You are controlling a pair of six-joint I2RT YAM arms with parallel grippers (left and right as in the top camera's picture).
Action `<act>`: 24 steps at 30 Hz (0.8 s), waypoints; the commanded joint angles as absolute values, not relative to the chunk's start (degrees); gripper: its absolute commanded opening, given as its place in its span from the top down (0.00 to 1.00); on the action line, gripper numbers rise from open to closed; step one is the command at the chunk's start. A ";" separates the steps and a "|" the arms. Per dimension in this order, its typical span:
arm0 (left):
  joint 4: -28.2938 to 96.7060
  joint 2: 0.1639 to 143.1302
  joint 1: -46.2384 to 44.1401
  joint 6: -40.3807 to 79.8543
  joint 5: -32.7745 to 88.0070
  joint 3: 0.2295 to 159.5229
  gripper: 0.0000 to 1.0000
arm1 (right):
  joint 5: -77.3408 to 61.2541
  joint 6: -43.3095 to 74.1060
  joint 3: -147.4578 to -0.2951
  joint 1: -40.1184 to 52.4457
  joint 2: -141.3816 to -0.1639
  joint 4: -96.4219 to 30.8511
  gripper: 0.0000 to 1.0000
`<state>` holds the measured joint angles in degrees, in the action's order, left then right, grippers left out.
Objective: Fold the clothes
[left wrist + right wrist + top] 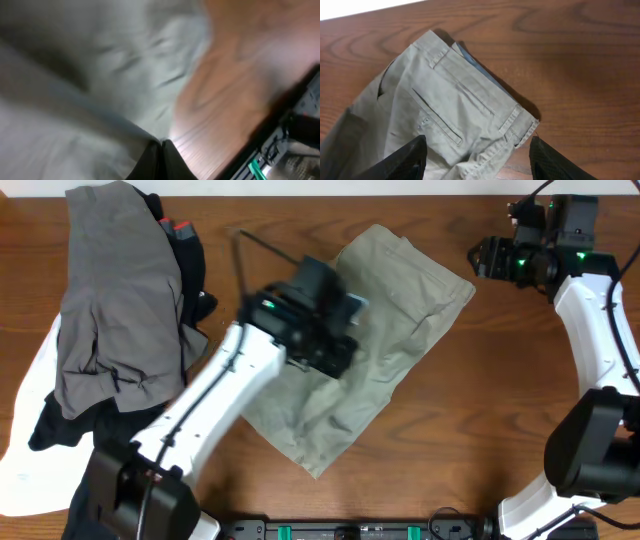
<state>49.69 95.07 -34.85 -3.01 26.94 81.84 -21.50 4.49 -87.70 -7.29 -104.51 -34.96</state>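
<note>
Light khaki cotton shorts [400, 330] lie mid-table on the brown wooden table [500, 400]. Their long axis runs diagonally, waistband far-right and hems near-left. The right wrist view alone resolves belt loops and a welt pocket [437, 117], framed by the right gripper [477, 150], its fingers spread wide. The left gripper [161, 150] looks pressed closed at the cloth; blur hides any pinch. Only the overhead shows the grey garment heap [115, 300] at the left.
</note>
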 commanded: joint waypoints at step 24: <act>26.02 94.32 -62.41 -10.61 24.75 82.13 0.02 | -24.47 5.08 -88.92 -9.61 -101.84 -32.21 0.35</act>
